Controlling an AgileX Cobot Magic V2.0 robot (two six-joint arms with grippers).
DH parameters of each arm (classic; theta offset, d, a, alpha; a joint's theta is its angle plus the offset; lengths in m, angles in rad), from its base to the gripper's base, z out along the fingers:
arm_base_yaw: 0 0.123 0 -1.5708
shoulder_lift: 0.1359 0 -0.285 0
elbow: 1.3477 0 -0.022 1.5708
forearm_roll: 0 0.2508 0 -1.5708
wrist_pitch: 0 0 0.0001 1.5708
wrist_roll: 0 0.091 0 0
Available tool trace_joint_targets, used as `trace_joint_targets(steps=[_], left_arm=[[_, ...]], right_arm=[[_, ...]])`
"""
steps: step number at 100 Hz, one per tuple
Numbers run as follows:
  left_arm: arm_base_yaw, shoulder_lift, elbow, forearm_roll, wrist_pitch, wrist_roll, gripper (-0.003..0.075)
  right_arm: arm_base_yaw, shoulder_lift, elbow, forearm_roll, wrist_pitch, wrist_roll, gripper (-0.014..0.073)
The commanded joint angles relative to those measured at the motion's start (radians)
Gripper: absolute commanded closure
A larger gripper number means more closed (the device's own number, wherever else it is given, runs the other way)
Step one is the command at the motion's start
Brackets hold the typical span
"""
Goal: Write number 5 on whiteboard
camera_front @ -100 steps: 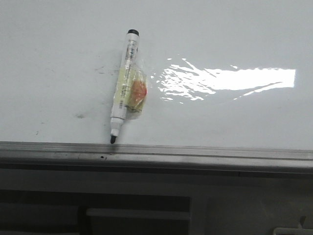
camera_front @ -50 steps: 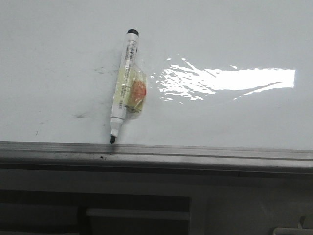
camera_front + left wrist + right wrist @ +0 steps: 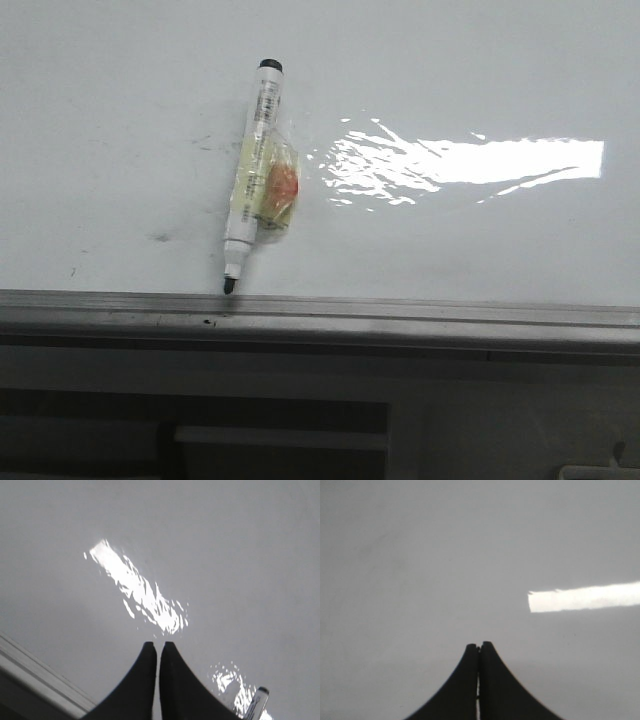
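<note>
One marker [image 3: 252,175] lies on the whiteboard [image 3: 480,240] in the front view, nearly upright in the picture and leaning slightly, its black end cap toward the far side and its dark uncapped tip just beside the grey metal frame edge [image 3: 400,315] at the near side. The barrel is white with printed lines near the cap; a yellowish wrap of clear tape [image 3: 270,185] with an orange-red patch is stuck to its middle. The board surface is glossy white, with a bright, ragged streak of glare [image 3: 470,162] to the right of the marker and faint grey smudges [image 3: 165,237] to its left. No drawn strokes of the number 5 are visible on the board. Neither arm appears in this view.

Left wrist view: the left hand [image 3: 158,647] hangs over the bare white board, its two black fingers clenched with only a hairline gap between them, grasping nothing. Glare crosses the surface ahead of the fingertips, the frame edge shows at one corner, and the capped end of the marker shows at the picture's edge beside the fingers.

Right wrist view: the right hand [image 3: 479,646] is likewise clenched and empty, fingertips together over plain grey-white board, with one straight bar of glare to one side.
</note>
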Motion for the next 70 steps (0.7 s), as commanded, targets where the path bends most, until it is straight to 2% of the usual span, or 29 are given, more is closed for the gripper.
trace_joint_targets(steps=[1,7,17,26,33,39,45,50,54,63,70], left_arm=[[0.001,-0.022,-0.048,0.034,0.064,0.073,0.0741],[0.001,0.000,-0.110,0.089,0.120,0.132,0.0741],[0.001,0.081,-0.222,0.218,0.178,0.168,0.0740],[0.001,0.198,-0.333,0.297,0.260,0.218,0.0720],[0.001,0.300,-0.412,0.285,0.354,0.351,0.0618],[0.001,0.397,-0.467,0.257,0.420,0.458,0.0467],[0.001,0.482,-0.500,0.213,0.475,0.509,0.0325],[0.001,0.554,-0.518,0.169,0.509,0.549,0.0260],[0.001,0.611,-0.525,0.122,0.527,0.595,0.0251],[-0.019,0.710,-0.525,0.028,0.532,0.694,0.0286],[-0.054,0.769,-0.525,-0.037,0.517,0.746,0.0314]], right_arm=[[-0.008,-0.012,-0.033,0.094,-0.049,0.004,0.0658],[-0.008,-0.003,-0.077,0.100,-0.019,0.004,0.0658],[-0.001,0.041,-0.181,0.095,0.116,0.002,0.0658],[0.021,0.115,-0.257,0.047,0.211,-0.002,0.0655],[0.049,0.178,-0.316,-0.003,0.243,-0.017,0.0655],[0.078,0.232,-0.369,-0.022,0.275,-0.017,0.0638],[0.106,0.295,-0.422,-0.022,0.323,-0.017,0.0574],[0.134,0.343,-0.460,-0.022,0.375,-0.017,0.0497],[0.159,0.383,-0.483,-0.022,0.399,-0.017,0.0419],[0.212,0.451,-0.523,-0.022,0.420,-0.017,0.0256],[0.244,0.483,-0.537,-0.022,0.420,-0.017,0.0175]])
